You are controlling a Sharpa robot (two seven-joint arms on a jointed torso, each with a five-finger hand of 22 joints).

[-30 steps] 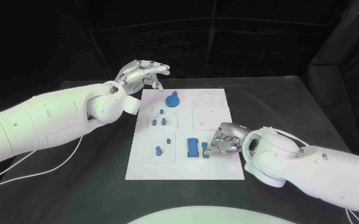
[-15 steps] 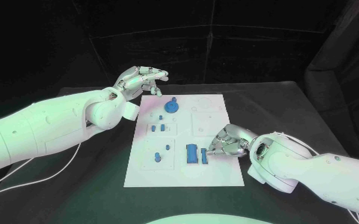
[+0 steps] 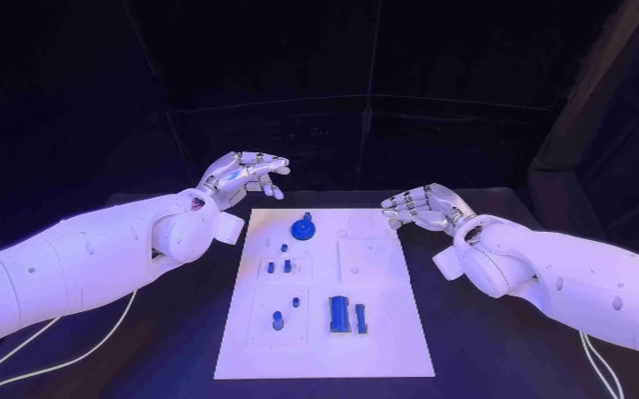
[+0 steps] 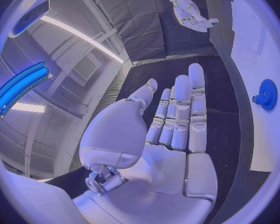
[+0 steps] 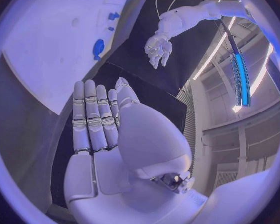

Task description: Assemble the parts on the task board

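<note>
The left hand (image 3: 244, 175) hovers in the upper left part of the head view, just past the far left corner of the task board (image 3: 379, 339), holding nothing. Its fingers are loosely apart and slightly bent there; in the left wrist view the same hand (image 4: 171, 129) shows a flat palm with the fingers stretched out side by side and nothing in it. The right hand (image 3: 424, 208) hangs right of centre in the head view, just beside the board's far right corner, also holding nothing, its fingers gently curved and spread. In the right wrist view its fingers (image 5: 93, 117) lie straight and together over the dark table, with nothing between them and the palm. Neither hand touches the board.

The task board is a long white plate lying in the lower middle of the head view. Near its far end, left of centre, stands a round blue part with a knob (image 3: 305, 229). Below it, on the left half, sit a few small blue pegs (image 3: 281, 266), and lower still another small blue peg (image 3: 277, 320). Towards the lower middle stand a blue rectangular block (image 3: 340, 314) and, just beside it on the right, a narrower blue piece (image 3: 359, 316).
</note>
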